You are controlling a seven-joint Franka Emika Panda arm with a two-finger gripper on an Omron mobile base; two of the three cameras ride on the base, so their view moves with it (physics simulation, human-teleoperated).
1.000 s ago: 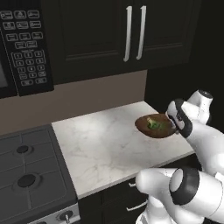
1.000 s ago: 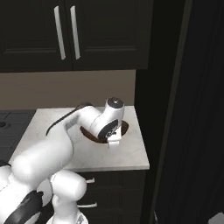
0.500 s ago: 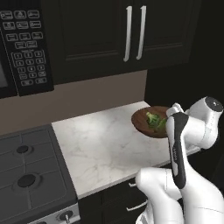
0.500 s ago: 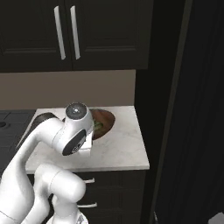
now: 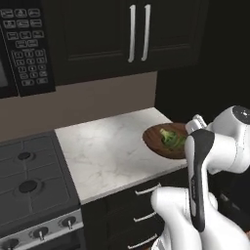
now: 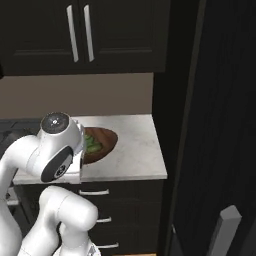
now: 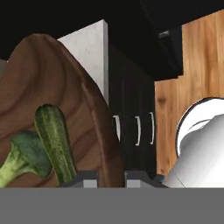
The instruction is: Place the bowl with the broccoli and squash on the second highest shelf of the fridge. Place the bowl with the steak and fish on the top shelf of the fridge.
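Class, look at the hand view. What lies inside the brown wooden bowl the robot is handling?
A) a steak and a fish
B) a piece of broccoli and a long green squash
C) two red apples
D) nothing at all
B: the hand view shows a broccoli floret beside a long green squash lying in the wooden bowl, whose rim is pinched in the shut claw.

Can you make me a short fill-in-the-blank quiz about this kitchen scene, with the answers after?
1. The gripper is shut on the rim of the wooden ____.
2. Inside the bowl lie a squash and a piece of ____.
3. The marble counter has a ____ at its left end.
4. The upper cabinet has ____ bar handles.

Answers: bowl; broccoli; stove; two
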